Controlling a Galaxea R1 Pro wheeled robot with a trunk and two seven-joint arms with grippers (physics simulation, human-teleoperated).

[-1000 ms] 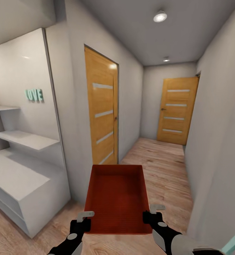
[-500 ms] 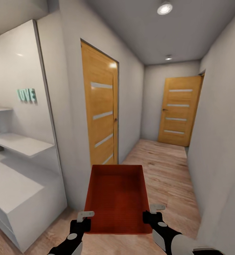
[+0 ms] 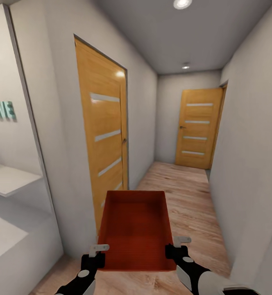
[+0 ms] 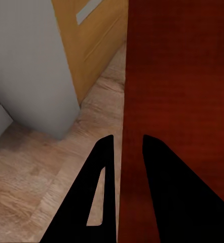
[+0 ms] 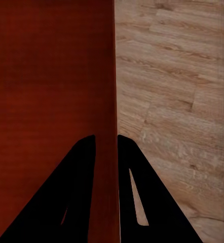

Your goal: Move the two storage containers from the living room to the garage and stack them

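Down a hallway w/ wood-plank floor (image 3: pixel 185 192) I'm carrying one storage container (image 3: pixel 135 229) out front, level, open side up. Left gripper (image 3: pixel 96 253) is clamped on its left wall near the back corner; right gripper (image 3: pixel 176 246) clamped on the right wall, one finger inside, one outside. Wooden door (image 3: pixel 103 139) at left, another door (image 3: pixel 197 129) at the far end.

Two wooden doors (image 3: pixel 105 139) (image 3: pixel 197 129), white shelf (image 3: pixel 9 178), ceiling spotlights (image 3: pixel 182 3)
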